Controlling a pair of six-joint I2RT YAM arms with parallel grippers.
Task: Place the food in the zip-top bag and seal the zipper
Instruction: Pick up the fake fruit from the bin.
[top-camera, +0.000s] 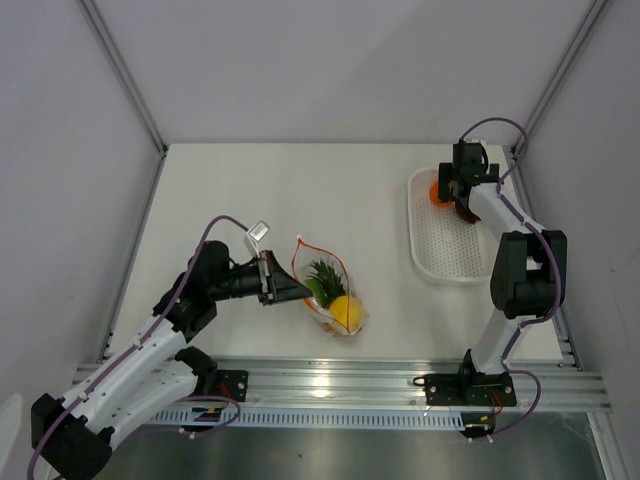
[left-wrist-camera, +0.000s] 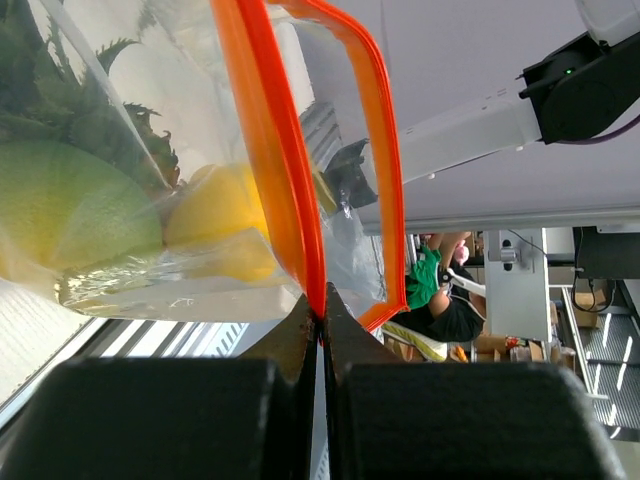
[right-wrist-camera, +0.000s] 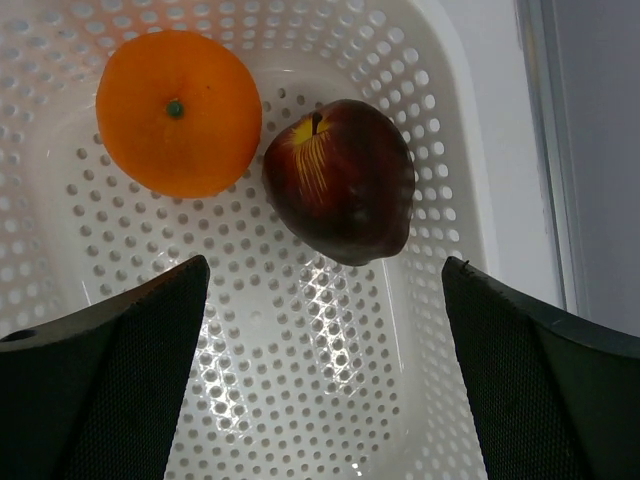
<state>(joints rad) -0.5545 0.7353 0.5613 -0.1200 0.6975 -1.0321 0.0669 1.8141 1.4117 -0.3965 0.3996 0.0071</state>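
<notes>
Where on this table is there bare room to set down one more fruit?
Widest: the far left of the table, behind the left gripper and zip-top bag. Also the strip between bag and basket, and the basket's near half. Crowded: the basket's far end, where orange and dark red fruit lie under the open right gripper.

5 toy fruits (right-wrist-camera: 178, 112), 1 zip-top bag (left-wrist-camera: 285, 200), 1 basket (top-camera: 450, 262), 2 arms (top-camera: 525, 270).

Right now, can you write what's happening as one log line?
left jaws: shut on zipper | right jaws: open over basket | in bag: pineapple, yellow fruit, green fruit | in basket: orange, red fruit
</notes>
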